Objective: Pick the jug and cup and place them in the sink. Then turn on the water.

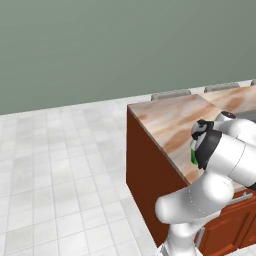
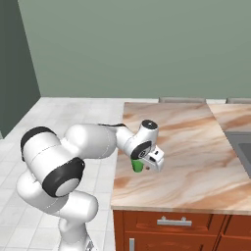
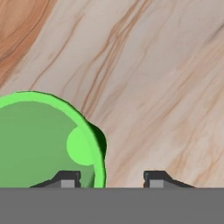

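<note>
Green cup (image 3: pixel 43 140) sat at the left of the hand view, seen from above, mouth up, long axis upright on the marbled bench (image 3: pixel 153 78). One fingertip (image 3: pixel 65 178) showed over the cup's open mouth, just inside the near rim; the other fingertip (image 3: pixel 157 177) stood clear over bare bench to the right. So the cup's wall lay between the two tips, but its centre lay well to the left of the claw (image 3: pixel 111 178).

From the right base view, the claw (image 2: pixel 143 165) was low over the cup (image 2: pixel 138 165), near the bench's (image 2: pixel 196 147) left front corner. Sink (image 2: pixel 242 147) lay well apart, at the far right edge.

Claw state: jaws part-way apart; whether they were gripping the cup wall, I could not tell.

Judgement: a rim pinch looked likelier than a grasp around the body.
</note>
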{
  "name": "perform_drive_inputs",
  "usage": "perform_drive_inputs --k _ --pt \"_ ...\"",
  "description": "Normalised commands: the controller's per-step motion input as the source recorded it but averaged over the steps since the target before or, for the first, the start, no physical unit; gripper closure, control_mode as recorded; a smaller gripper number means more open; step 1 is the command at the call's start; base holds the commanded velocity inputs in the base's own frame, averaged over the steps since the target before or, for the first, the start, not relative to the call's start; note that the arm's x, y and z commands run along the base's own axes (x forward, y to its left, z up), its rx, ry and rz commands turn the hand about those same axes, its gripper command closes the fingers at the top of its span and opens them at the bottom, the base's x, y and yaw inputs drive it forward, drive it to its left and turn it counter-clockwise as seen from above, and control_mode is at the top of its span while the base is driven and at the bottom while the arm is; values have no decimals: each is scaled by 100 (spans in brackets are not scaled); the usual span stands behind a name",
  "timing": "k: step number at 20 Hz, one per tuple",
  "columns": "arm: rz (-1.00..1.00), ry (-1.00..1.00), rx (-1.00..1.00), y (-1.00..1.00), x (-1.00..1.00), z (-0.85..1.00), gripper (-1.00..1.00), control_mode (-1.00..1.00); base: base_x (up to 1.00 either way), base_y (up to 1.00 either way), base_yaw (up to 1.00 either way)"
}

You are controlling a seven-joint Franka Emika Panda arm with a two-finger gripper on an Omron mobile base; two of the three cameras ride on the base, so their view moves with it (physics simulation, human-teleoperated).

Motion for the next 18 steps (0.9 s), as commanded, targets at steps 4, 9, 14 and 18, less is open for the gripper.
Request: perform_drive_inputs --k 4,9,14,18 --pt "0 0 0 0 0 0 100 -100 0 0 0" --pt "0 0 0 0 -1 0 100 -100 0 0 0" --pt "0 -2 0 0 -23 7 100 -100 0 0 0" --pt "1 0 0 0 -60 36 100 -100 0 0 0"
